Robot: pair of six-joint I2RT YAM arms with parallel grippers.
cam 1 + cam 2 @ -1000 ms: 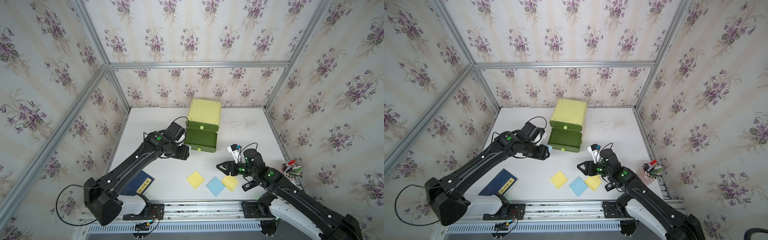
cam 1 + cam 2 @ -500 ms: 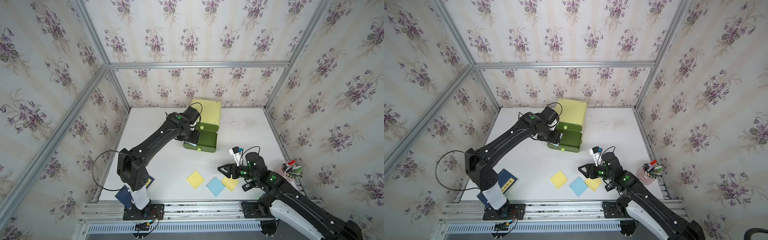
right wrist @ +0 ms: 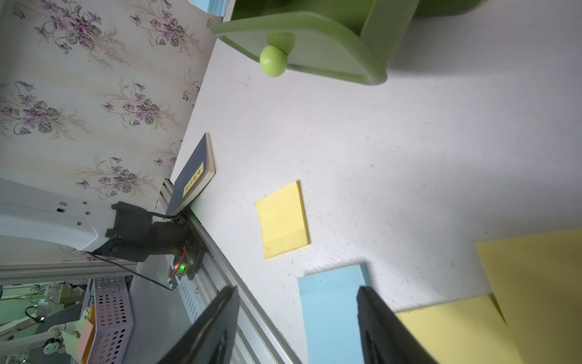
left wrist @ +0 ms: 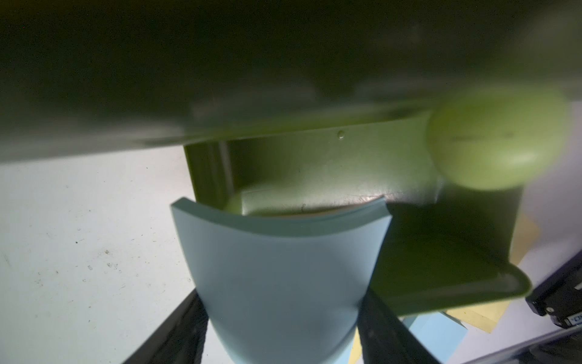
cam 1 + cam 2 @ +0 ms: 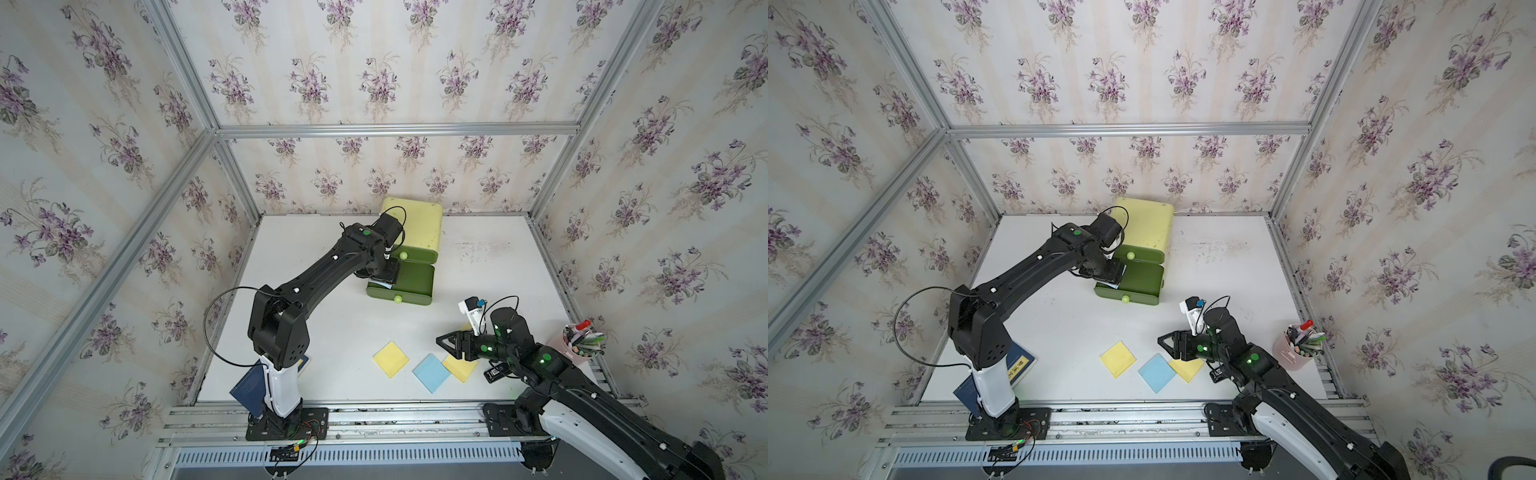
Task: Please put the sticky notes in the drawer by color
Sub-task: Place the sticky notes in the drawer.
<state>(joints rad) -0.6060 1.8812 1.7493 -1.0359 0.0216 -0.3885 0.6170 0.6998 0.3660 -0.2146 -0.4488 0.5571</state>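
The drawer (image 5: 417,226) stands at the back of the table, its bottom tray (image 5: 411,282) pulled far out. My left gripper (image 5: 384,276) hangs at that tray's left end, holding a light blue sticky note (image 4: 277,271) that bows between its fingers (image 4: 385,327) over the tray's inside. On the table near the front lie a yellow note (image 5: 390,359), a blue note (image 5: 432,372) and another yellow note (image 5: 461,368). My right gripper (image 5: 446,343) hovers open just above them, the blue note (image 3: 330,312) between its fingers, untouched.
A dark blue book (image 5: 249,384) lies at the front left corner, partly behind the left arm's base. A pink cup of pens (image 5: 579,343) stands at the right edge. A small black device (image 5: 496,374) lies by the right arm. The top drawer's knob (image 5: 403,255) juts above the open tray.
The left arm has swung from the table left of the drawer to the open bottom tray, carrying the blue note. The right gripper has drifted slightly nearer the notes.
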